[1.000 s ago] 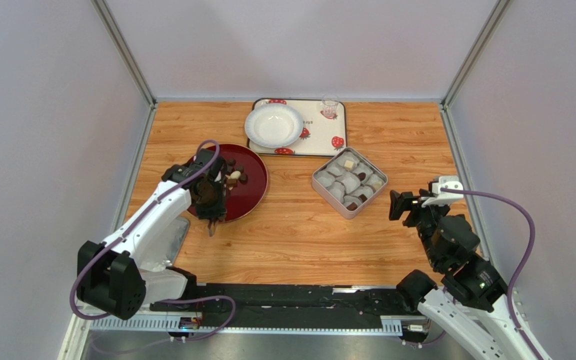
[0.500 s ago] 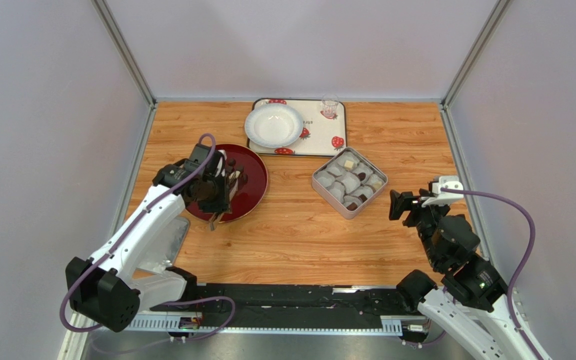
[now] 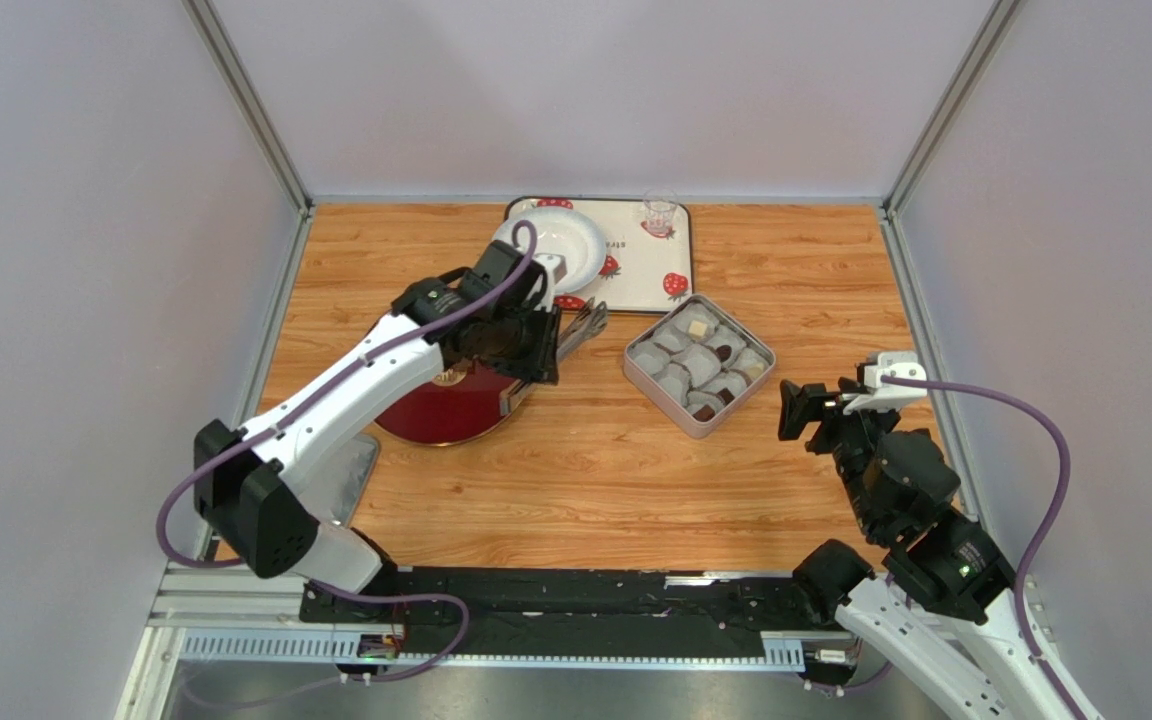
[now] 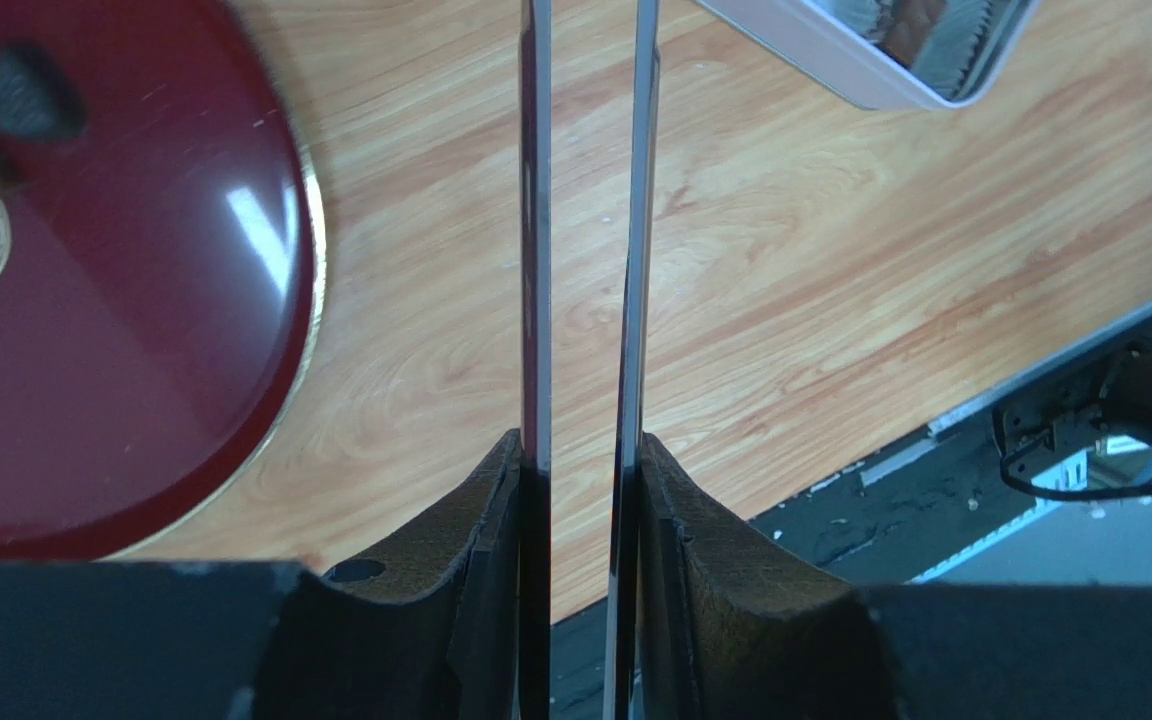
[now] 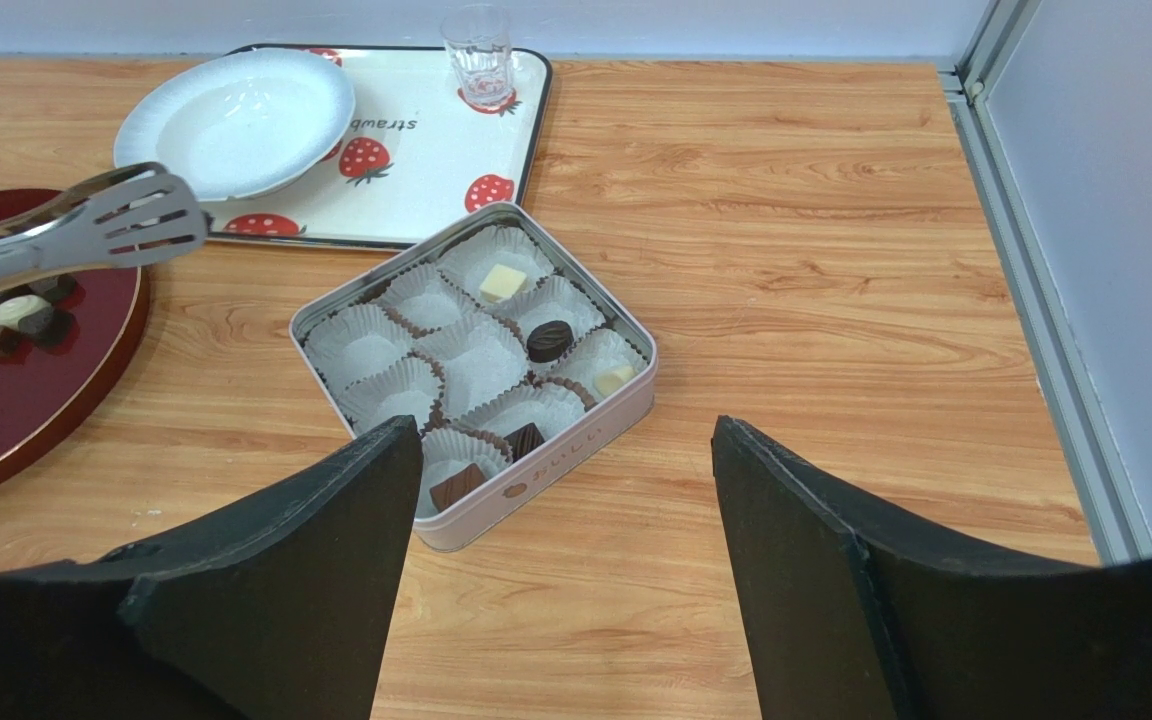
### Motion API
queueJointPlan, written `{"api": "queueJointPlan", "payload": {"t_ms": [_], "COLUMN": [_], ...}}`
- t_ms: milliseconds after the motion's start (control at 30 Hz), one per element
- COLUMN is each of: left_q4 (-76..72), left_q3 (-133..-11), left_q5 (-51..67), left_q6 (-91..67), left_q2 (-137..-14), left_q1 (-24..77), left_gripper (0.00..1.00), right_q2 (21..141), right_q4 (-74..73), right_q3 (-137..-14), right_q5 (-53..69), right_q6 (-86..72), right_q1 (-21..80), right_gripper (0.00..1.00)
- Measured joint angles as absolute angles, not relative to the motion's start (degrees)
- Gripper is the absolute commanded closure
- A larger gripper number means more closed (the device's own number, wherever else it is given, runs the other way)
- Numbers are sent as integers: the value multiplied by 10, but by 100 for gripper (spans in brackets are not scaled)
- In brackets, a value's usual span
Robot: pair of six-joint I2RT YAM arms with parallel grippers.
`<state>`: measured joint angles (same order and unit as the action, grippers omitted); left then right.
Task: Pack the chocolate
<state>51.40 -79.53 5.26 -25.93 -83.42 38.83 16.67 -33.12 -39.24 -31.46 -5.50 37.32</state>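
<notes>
My left gripper (image 3: 537, 338) is shut on metal tongs (image 3: 579, 327), which stick out past the dark red plate (image 3: 440, 417) toward the square tin (image 3: 699, 365). In the left wrist view the two tong blades (image 4: 534, 225) run between my fingers over bare wood, a narrow gap between them and nothing in it. In the right wrist view, dark and cream chocolate pieces (image 5: 19, 311) lie on the plate (image 5: 11, 420), and several lie in the tin's paper cups (image 5: 548, 339). The tong tips (image 5: 132, 218) hold nothing I can see. My right gripper (image 5: 564, 428) is open and empty, near the tin.
A white bowl (image 3: 548, 248) sits on a strawberry-print tray (image 3: 642, 278) at the back, with a small glass (image 3: 660, 216) beside it. Grey walls close in the left, right and back sides of the wooden table.
My left arm has swung from over the plate's near side to the right and farther back. The tongs now point toward the tin. The right arm has not moved.
</notes>
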Motion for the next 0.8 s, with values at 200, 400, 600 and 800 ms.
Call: {"api": "queueJointPlan", "payload": {"t_ms": [200, 400, 600, 800], "left_q4": [499, 493, 490, 491], "left_q3": [-881, -960, -1012, -1027], "left_q5": [69, 84, 96, 101], "left_q6": [-242, -224, -206, -191], "left_q2": [-922, -998, -1063, -1100], "left_q1": [439, 479, 503, 517], "left_gripper": [68, 67, 67, 67], "right_q2": [167, 167, 167, 167], "right_q4": [-331, -331, -331, -331], "right_q3": [-392, -392, -392, -392], "right_q5": [-315, -315, -319, -326], "right_q6": [-55, -55, -55, -55], "right_q1": [373, 373, 373, 373], "right_gripper": [25, 25, 25, 25]}}
